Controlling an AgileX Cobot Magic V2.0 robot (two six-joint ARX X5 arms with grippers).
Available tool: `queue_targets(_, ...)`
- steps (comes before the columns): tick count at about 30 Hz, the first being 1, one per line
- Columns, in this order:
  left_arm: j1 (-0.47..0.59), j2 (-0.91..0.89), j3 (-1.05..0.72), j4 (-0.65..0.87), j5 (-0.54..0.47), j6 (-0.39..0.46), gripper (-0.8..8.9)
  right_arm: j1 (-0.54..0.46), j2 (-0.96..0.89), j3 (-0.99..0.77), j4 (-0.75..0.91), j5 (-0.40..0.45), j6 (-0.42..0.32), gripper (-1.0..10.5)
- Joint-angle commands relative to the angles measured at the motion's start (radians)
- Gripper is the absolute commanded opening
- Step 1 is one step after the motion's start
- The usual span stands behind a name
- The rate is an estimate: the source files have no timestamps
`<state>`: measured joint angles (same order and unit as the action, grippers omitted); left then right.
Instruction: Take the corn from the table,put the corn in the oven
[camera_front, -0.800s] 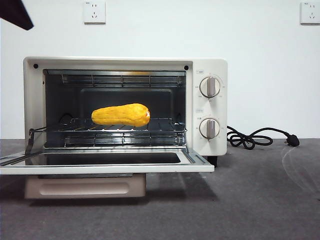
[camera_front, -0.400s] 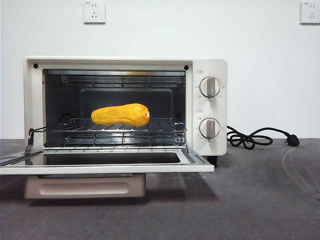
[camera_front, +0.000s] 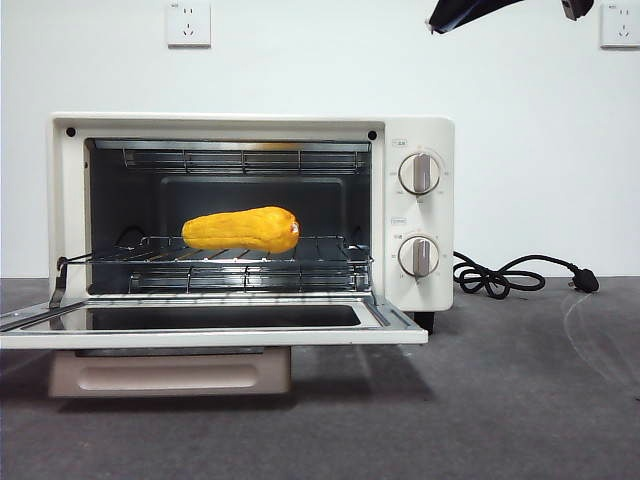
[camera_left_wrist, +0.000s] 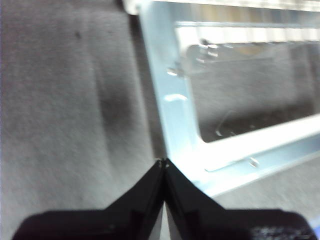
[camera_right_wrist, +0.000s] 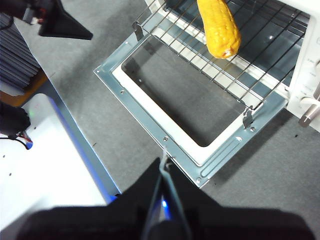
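Glossy yellow-orange corn (camera_front: 242, 230) on the oven (camera_front: 250, 215) rack; both claws pressed together, empty.

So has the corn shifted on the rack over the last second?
Barely, if at all: the corn lies on the same stretch of wire rack, its stub end still left of the oven knobs.

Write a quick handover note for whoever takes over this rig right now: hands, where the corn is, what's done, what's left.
Left hand: shut, empty, above the table by a corner of the open oven door.
Right hand: shut, empty, above the door's front edge.
Corn: lying on the wire rack inside the oven, touching neither hand.
Done: corn is off the table and in the oven.
Left: nothing for the corn itself; the door is open, so probably just pull both arms back.
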<state>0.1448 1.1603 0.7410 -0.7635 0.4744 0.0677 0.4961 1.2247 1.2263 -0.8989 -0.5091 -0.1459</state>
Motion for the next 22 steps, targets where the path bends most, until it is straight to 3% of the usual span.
queue_targets(1, 0.005, 0.067, -0.006, 0.043, 0.005, -0.020, -0.08, -0.011, 0.003, -0.006, 0.000, -0.003, -0.015, -0.1)
queue_targets(16, -0.005, 0.291, -0.006, 0.200, 0.011, -0.060, -0.08, -0.014, 0.003, -0.006, 0.005, -0.003, -0.014, -0.1)
queue_targets(22, -0.028, 0.317, -0.006, 0.237, 0.074, -0.061, -0.08, -0.014, 0.003, -0.006, 0.012, -0.004, -0.014, -0.1)
